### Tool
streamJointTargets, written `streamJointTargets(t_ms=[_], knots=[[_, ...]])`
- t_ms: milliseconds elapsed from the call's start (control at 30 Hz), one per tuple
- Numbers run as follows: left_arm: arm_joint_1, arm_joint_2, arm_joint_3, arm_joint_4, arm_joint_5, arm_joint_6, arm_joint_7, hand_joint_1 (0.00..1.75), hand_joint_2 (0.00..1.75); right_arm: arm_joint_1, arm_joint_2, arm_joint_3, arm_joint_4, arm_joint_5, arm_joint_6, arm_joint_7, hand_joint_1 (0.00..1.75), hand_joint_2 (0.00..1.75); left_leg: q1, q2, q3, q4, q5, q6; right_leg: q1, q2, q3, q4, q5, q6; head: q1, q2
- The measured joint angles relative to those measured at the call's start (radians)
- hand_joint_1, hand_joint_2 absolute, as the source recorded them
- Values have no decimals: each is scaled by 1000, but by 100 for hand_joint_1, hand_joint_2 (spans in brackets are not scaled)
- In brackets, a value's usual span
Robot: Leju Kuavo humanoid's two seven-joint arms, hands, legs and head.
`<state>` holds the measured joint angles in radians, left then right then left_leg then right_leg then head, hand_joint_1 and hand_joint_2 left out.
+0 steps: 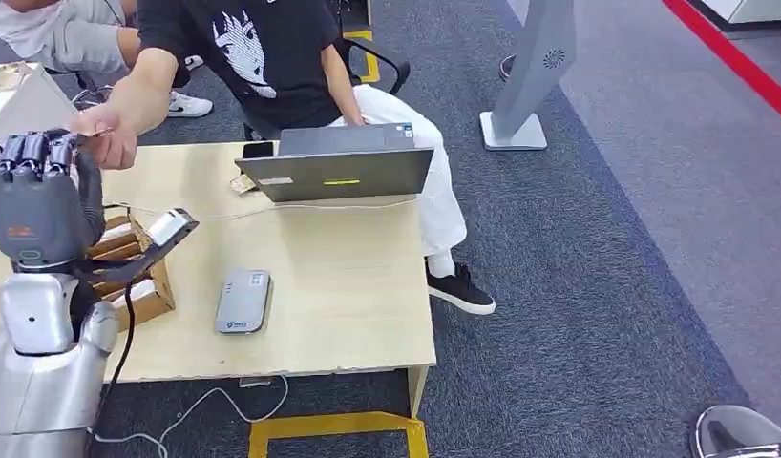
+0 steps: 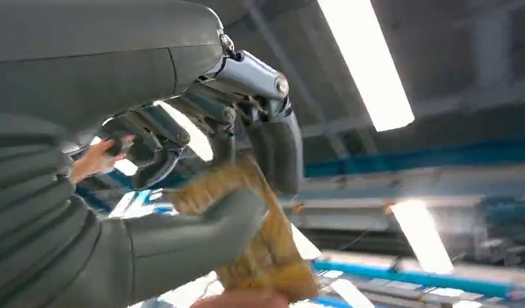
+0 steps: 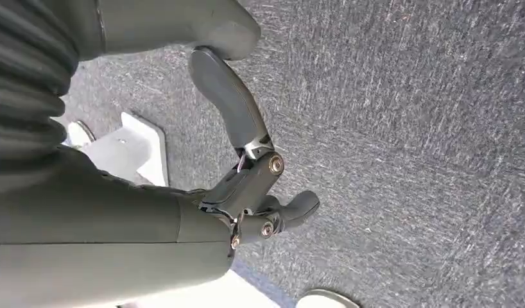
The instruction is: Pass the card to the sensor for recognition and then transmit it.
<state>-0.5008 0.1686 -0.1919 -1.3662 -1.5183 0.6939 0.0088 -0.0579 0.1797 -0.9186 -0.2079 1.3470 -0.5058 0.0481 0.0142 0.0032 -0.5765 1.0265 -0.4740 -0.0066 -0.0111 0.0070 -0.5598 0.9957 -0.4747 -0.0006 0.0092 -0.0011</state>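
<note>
Card [image 2: 260, 250] pinched in my raised left hand [image 1: 38, 205], far-left over table [image 1: 348, 315]; person's hand [image 1: 110, 134] touching it. Handover step. Next: release. Right hand [image 3: 247, 192] hanging, holding nothing, fingers curled.

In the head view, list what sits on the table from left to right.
Left hand holding the card → cardboard holder → grey sensor → laptop.

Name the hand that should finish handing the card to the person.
Left. The left hand is raised beside the person's hand and already grips the card. The right hand hangs over carpet, holding nothing.
</note>
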Motion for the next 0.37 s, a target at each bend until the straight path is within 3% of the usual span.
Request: streamJointTargets(t_ms=[367], knots=[[37,1,-14,-128,1,0,9,0,175,-1,5,0,4,4,1,15,0,175,0,0,0,0,1,-1,0,0,-1,1,0,0,-1,0]])
